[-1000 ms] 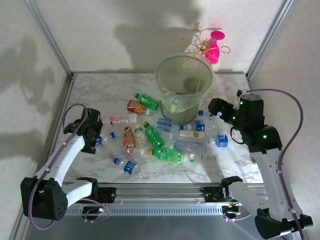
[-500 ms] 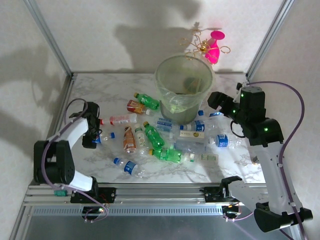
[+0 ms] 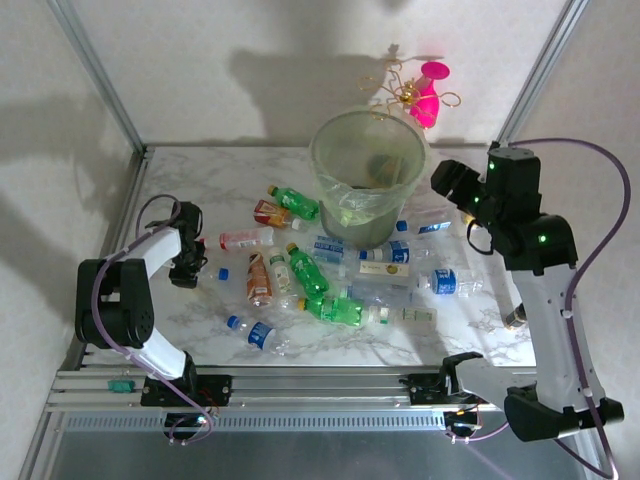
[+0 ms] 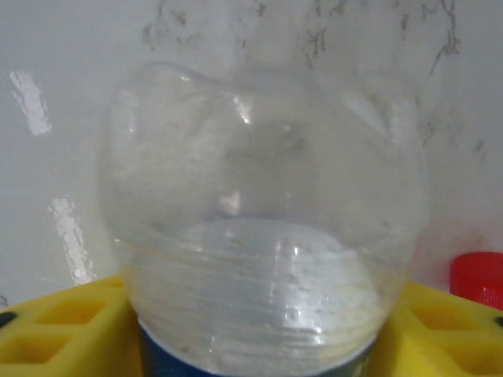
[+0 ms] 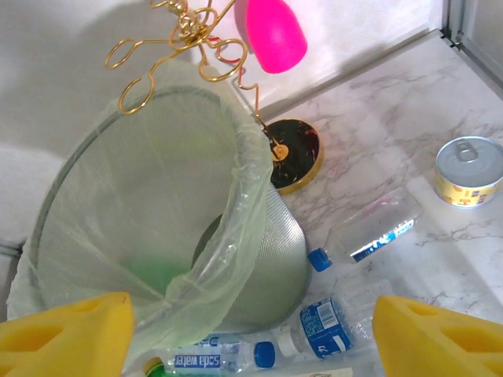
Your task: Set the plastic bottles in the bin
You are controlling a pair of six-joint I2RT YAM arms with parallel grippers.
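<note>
Over at the counter's point(image 3: 470, 330) left edge, left gripper point(image 3: 188, 268) pinches a clear bottle around its middle, well apart from the bin point(image 3: 318, 165); right gripper point(image 3: 448, 182) is open.

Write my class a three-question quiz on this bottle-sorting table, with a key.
1. True or false: the bin lies tipped on its side.
2. What sits between the fingers of the left gripper? A) a clear bottle B) a metal can C) nothing
3. Fill in: the right gripper holds its jaws ____.
Key: 1 false; 2 A; 3 open.
</note>
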